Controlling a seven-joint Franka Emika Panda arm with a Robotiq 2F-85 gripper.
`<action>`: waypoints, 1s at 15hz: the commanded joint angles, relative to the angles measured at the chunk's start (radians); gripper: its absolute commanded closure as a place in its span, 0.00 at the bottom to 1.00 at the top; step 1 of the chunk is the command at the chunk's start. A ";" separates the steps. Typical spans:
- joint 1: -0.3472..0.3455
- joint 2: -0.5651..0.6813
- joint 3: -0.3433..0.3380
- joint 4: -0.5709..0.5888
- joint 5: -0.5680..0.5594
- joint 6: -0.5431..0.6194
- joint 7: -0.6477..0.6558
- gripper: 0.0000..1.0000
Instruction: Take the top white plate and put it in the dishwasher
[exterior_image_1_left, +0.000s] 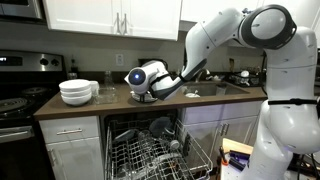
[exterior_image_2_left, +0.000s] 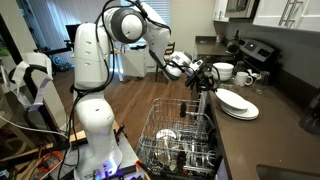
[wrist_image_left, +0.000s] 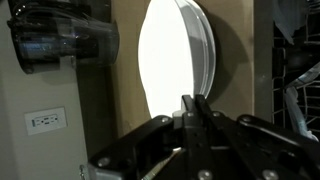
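Top white plate is lifted off its stack on the counter, beside the white bowls. The gripper is clenched on the plate's near rim, its fingers nearly together. Below the counter, the dishwasher stands open with its rack pulled out.

My arm reaches in from the right, across the brown counter. My gripper sits low over the counter, near a stack of white bowls. It shows dark and small here, so jaw position cannot be judged. Below, the dishwasher stands open with its wire rack pulled out. A stove is at the left, and white cabinets are above.
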 joint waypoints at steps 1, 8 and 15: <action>0.005 -0.030 0.013 -0.014 -0.028 -0.049 0.024 0.95; -0.008 0.001 0.016 0.000 0.001 -0.012 0.002 0.95; -0.001 0.019 0.016 -0.001 -0.002 -0.039 0.016 0.95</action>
